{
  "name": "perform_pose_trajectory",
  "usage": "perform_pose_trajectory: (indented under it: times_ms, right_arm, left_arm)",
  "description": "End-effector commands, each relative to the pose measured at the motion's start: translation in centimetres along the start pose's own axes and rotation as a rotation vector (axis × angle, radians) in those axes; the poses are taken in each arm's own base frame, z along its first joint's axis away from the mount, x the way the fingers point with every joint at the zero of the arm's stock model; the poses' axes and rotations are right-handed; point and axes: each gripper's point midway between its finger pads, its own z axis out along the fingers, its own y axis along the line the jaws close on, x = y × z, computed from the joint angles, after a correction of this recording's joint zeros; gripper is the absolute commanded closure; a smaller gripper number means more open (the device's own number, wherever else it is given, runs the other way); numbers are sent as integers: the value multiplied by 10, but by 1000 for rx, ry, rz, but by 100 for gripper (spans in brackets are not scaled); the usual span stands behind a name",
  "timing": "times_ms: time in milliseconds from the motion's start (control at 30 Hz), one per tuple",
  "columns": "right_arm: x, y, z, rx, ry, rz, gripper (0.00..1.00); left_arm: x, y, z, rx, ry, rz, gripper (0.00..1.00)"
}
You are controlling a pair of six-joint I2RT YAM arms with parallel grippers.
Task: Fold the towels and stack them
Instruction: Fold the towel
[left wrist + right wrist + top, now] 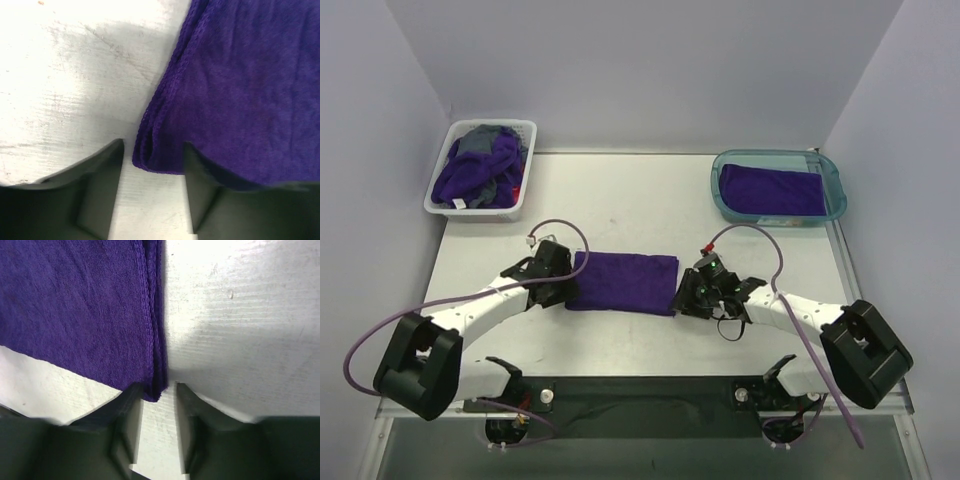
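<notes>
In the top view, the folded purple towel (623,282) lies flat at the centre of the table (620,200), with the left gripper (563,285) at its 9 o'clock end and the right gripper (685,295) at 3 o'clock. In the left wrist view, the jaws stand apart around the layered corner without clamping it. In the right wrist view, the jaws are slightly apart with the corner at their tips. Expect light, limp, non-slip cloth, and pinch every layer at the corners.

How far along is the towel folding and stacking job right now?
Done: one folded purple towel lies in the teal tray. In hand: a second folded towel lies on the table between the left gripper and right gripper, jaws parted. To do: crumpled towels in the white basket.
</notes>
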Motion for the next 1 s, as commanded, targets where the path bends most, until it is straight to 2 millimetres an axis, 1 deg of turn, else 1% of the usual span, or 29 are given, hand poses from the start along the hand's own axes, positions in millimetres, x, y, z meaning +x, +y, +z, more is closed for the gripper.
perform_pose_trajectory:
  times_ms: [0,67,100,167,200,233,267,300,333,367,400,433,467,500,533,567,600,667,700,733,767,800,833,867,900,933,967]
  right_arm:
    - [-15,16,-16,-31,-61,-39,57]
    - [-31,29,-27,-72,-124,-68,45]
    - [-40,39,-31,-104,-157,-85,38]
    - [-54,54,-35,-143,-204,-112,34]
    - [-65,68,-38,-190,-244,-113,30]
    - [-69,74,-35,-210,-254,-117,30]
    - [-74,84,-35,-241,-264,-118,30]
    - [-87,99,-32,-287,-302,-121,30]
    - [-93,107,-30,-311,-320,-118,30]
    - [-106,123,-32,-368,-370,-113,30]
    - [-113,132,-31,-399,-396,-104,30]
    - [-115,134,-19,-405,-399,-95,30]
    - [-121,141,-17,-428,-419,-88,30]
    - [-132,153,-12,-464,-450,-92,29]
    - [-136,158,-9,-476,-460,-91,28]
    - [-141,165,-6,-496,-469,-95,27]
    - [-140,163,7,-485,-457,-93,26]
    - [-146,169,13,-511,-481,-82,25]
    - [-145,161,26,-487,-478,-65,25]
    - [-141,153,34,-475,-471,-50,25]
    - [-143,151,35,-486,-487,-41,25]
    - [-140,139,47,-456,-479,-29,24]
    - [-139,133,51,-447,-481,-15,24]
    - [-135,122,56,-437,-479,-2,24]
    - [-136,107,64,-409,-477,20,24]
    - [-137,98,66,-396,-488,40,24]
    - [-134,82,69,-375,-496,66,24]
  left_arm:
    - [-19,-10,-18,48,-74,-21,35]
    - [-34,-16,-33,87,-138,-18,25]
    - [-44,-23,-42,116,-171,-18,20]
    - [-59,-35,-57,163,-218,-7,18]
    - [-71,-45,-65,197,-248,-9,17]
    - [-76,-52,-66,219,-256,-2,17]
    - [-85,-67,-70,278,-281,0,19]
    - [-89,-75,-66,299,-282,4,20]
    - [-92,-84,-64,333,-288,7,22]
    - [-102,-103,-67,418,-318,7,23]
    - [-105,-109,-64,443,-328,6,23]
    - [-103,-112,-50,440,-314,4,23]
    - [-115,-126,-52,502,-358,-13,25]
    - [-113,-129,-39,499,-341,-17,25]
    - [-116,-131,-34,507,-339,-38,26]
    - [-120,-140,-31,547,-343,-39,27]
    - [-115,-140,-16,536,-314,-40,28]
    - [-119,-146,-7,549,-304,-47,28]
    - [-114,-143,8,520,-278,-46,29]
    - [-113,-139,16,503,-267,-55,29]
    - [-112,-137,22,497,-262,-60,29]
    - [-110,-134,28,490,-257,-67,30]
    - [-106,-128,39,470,-239,-91,30]
    - [-109,-124,44,473,-247,-113,31]
    - [-100,-114,54,450,-222,-133,32]
    - [-96,-109,59,443,-207,-161,32]
    - [-98,-102,63,437,-211,-184,32]
